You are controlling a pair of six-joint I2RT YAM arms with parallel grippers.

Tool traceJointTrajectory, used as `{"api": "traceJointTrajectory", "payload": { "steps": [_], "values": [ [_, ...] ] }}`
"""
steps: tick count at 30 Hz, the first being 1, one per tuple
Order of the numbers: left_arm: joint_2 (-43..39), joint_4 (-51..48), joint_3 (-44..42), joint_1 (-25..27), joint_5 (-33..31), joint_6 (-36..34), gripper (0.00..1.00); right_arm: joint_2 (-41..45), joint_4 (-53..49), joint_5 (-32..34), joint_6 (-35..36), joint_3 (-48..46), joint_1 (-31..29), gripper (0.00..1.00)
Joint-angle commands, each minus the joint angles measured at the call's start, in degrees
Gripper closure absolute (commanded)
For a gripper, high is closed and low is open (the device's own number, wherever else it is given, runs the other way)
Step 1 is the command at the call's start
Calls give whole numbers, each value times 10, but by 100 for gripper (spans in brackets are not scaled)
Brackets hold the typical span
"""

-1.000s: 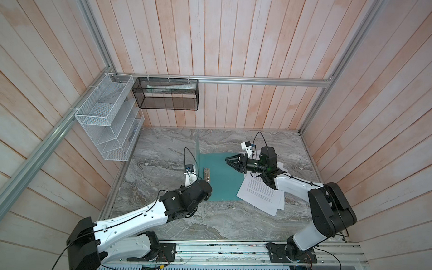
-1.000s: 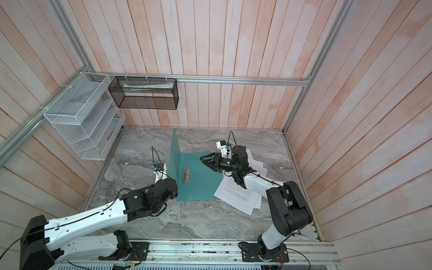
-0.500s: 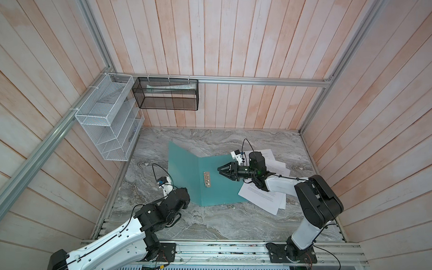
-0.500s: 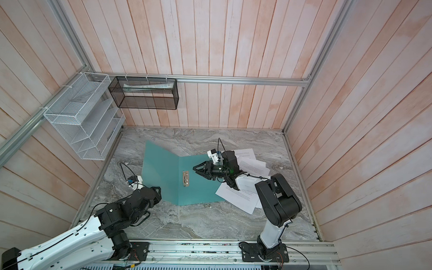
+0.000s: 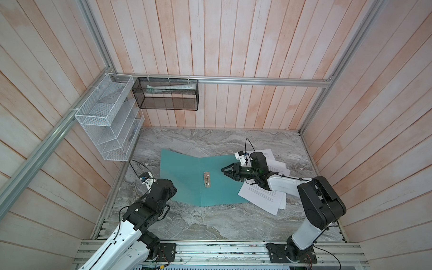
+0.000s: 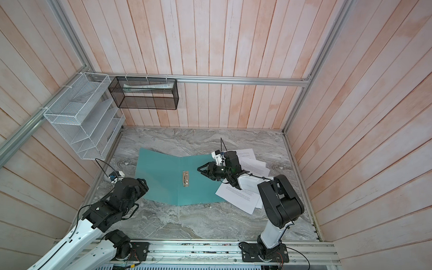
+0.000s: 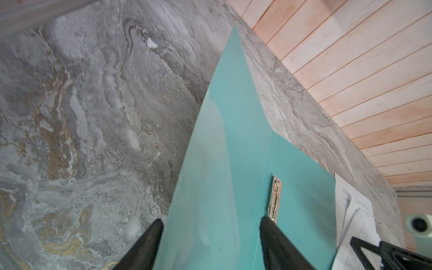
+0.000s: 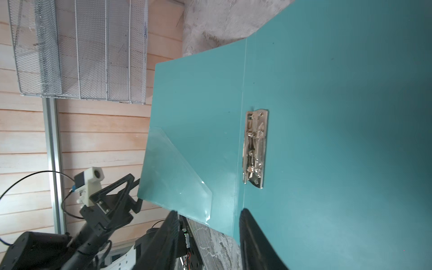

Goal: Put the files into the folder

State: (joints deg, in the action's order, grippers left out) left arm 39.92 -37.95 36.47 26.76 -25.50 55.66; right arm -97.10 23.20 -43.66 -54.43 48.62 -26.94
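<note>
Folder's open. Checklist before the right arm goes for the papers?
1. folder open, inside up: ok.
2. left cover lying flat: cannot tell; it looks slightly raised in the left wrist view.
3. left gripper clear of the cover: not ok; open, with its jaws on either side of the cover's edge.
4. right gripper empty: ok; open, above the folder's right half.
5. files free to grasp: not ok; beside the folder, partly under the right arm.
6. metal clip open: cannot tell.
</note>
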Motion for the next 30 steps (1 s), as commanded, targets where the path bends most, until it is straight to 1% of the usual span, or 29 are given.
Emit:
{"api": "traceJointTrajectory", "payload": {
  "steps": [1, 2, 4, 7, 9, 11, 14, 16, 18, 21, 25, 27, 30],
  "values": [
    [16, -7, 66, -16, 6, -89, 32, 50, -87, 44, 80, 2, 27, 51],
    [20, -2, 83, -16, 7, -109, 31, 63, -113, 59, 101, 4, 37, 50],
    [38, -10, 121, -17, 4, -129, 31, 88, -160, 95, 140, 4, 58, 49],
    [66, -32, 181, -17, -1, -150, 30, 126, -226, 168, 189, -1, 96, 49],
    [74, -6, 197, -17, 31, -175, 30, 147, -260, 219, 210, -8, 130, 48],
    [92, 47, 192, -17, 95, -186, 30, 177, -251, 236, 220, -44, 183, 46],
    [150, 139, 165, -13, 208, -185, 30, 230, -178, 228, 202, -116, 261, 45],
    [185, 195, 146, -3, 255, -190, 30, 262, -139, 223, 186, -161, 302, 45],
    [215, 252, 131, 6, 295, -199, 30, 279, -153, 209, 184, -176, 343, 45],
    [278, 324, 124, 32, 342, -209, 30, 283, -186, 177, 198, -190, 391, 48],
    [374, 372, 150, 86, 372, -223, 30, 275, -187, 134, 203, -234, 435, 56],
    [411, 394, 152, 98, 389, -223, 31, 271, -180, 123, 205, -259, 451, 60],
    [453, 430, 146, 103, 418, -213, 32, 271, -179, 119, 214, -278, 466, 61]
  ]
}}
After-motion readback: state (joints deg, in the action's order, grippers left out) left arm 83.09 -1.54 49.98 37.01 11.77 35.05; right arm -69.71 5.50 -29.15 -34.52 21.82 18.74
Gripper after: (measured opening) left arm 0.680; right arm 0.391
